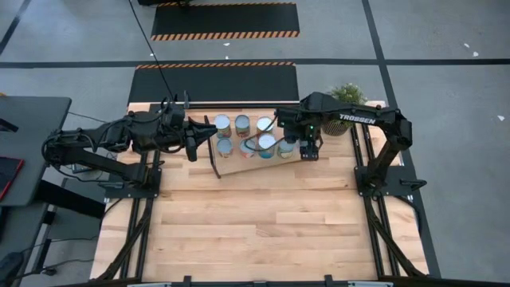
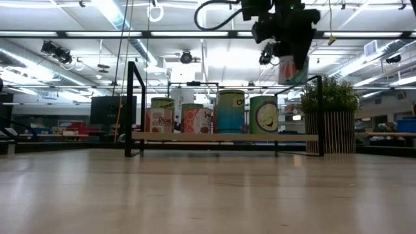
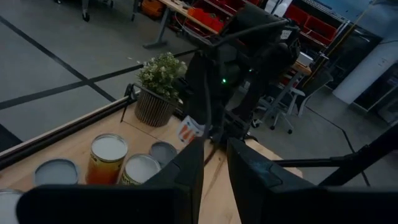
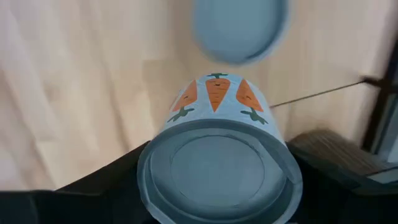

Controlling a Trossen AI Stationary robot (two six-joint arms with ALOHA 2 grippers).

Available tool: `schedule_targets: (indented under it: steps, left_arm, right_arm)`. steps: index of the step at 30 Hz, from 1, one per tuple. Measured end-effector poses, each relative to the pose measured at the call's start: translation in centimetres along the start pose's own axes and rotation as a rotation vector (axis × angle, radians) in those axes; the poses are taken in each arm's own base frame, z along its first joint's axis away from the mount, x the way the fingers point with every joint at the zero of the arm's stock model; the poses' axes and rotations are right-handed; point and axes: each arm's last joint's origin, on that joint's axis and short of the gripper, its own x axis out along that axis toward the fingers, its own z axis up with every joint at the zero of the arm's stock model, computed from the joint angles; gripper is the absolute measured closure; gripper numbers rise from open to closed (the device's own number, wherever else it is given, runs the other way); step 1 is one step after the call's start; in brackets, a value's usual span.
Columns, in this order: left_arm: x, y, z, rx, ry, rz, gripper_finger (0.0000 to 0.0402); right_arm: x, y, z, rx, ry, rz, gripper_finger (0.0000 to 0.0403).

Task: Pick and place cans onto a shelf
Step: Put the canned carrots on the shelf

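High view: the shelf (image 1: 231,166) lies along the far edge of the table (image 1: 255,231), between the two arms. Round can tops sit on it in two rows; the cans on the shelf (image 1: 241,125) cluster from the left end to right of centre. A potted plant (image 1: 348,100) stands just past the shelf's right end.

Right gripper (image 1: 307,150) hangs over the shelf's right end, clamped on the carrot can (image 4: 217,162). Right wrist view: pale blue label with orange carrots, grey-blue top facing the camera, dark fingers (image 4: 326,155) pressed on both sides. Below it, a second round grey-blue can top (image 4: 239,28) and bare wood of the shelf. A thin black rod (image 4: 323,93) of the frame crosses nearby.

Low view: the held can is raised well above the shelf board, near the black frame post at the right end (label only partly visible under the gripper). Four cans show clearly in the front line on the board: two orange-red, one blue, one green with a face.

Left gripper (image 1: 194,149) rests off the shelf's left end, holding nothing. Left wrist view: its fingers (image 3: 186,168) stand slightly apart, a narrow gap between them, pointed across the shelf toward the right arm and the plant.
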Motion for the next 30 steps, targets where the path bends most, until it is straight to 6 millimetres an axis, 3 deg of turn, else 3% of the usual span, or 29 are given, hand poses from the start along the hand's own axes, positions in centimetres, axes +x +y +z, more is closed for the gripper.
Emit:
schedule_targets:
  steps: [5,14,21,30]
  left_arm:
    - [0.0,0.0,0.0,0.000,0.008,-0.012,0.0324]
    - [0.0,0.0,0.0,0.001,0.008,-0.012,0.0324]
    - [0.0,0.0,0.0,0.001,0.008,-0.012,0.0324]
    - [0.0,0.0,0.0,0.002,0.008,-0.012,0.0324]
  right_arm:
    - [0.5,1.5,0.5,-0.027,-0.029,0.043,0.0089]
    - [4.2,2.5,0.6,-0.054,0.030,0.061,0.0089]
    - [6.9,1.7,0.5,-0.065,0.033,0.051,0.0089]
    - [8.5,0.0,0.2,-0.090,0.040,-0.026,0.0089]
